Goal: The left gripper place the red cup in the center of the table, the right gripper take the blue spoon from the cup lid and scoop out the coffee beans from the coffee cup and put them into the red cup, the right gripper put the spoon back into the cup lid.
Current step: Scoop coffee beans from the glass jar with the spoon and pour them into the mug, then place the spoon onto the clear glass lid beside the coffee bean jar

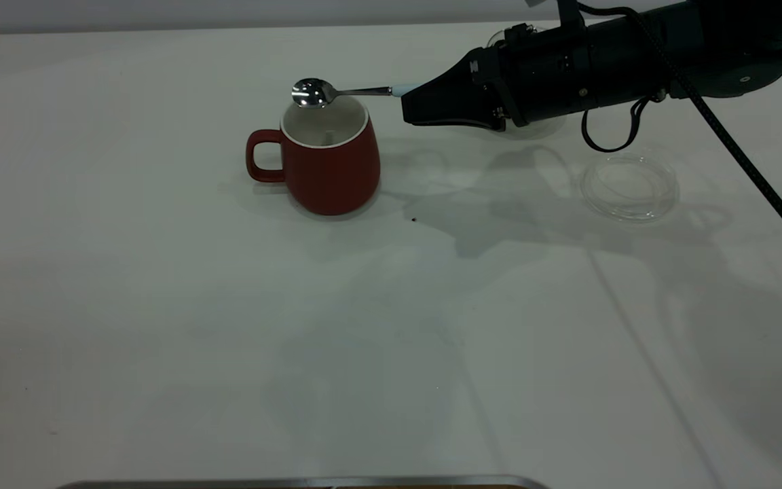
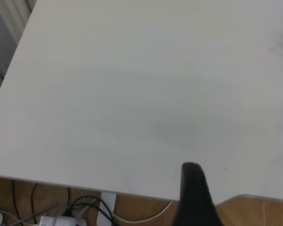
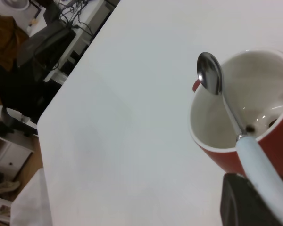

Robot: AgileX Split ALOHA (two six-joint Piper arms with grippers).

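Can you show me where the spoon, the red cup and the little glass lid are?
blue spoon (image 1: 312,92): exterior view, on its shiny metal bowl.
red cup (image 1: 332,166): exterior view, on its red outer wall.
cup lid (image 1: 630,187): exterior view, on the clear disc inside its rim.

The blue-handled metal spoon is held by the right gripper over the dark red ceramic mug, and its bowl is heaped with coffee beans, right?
Not quite: the blue-handled metal spoon, held by the right gripper over the dark red ceramic mug, has an empty, shiny bowl. The right wrist view shows it.
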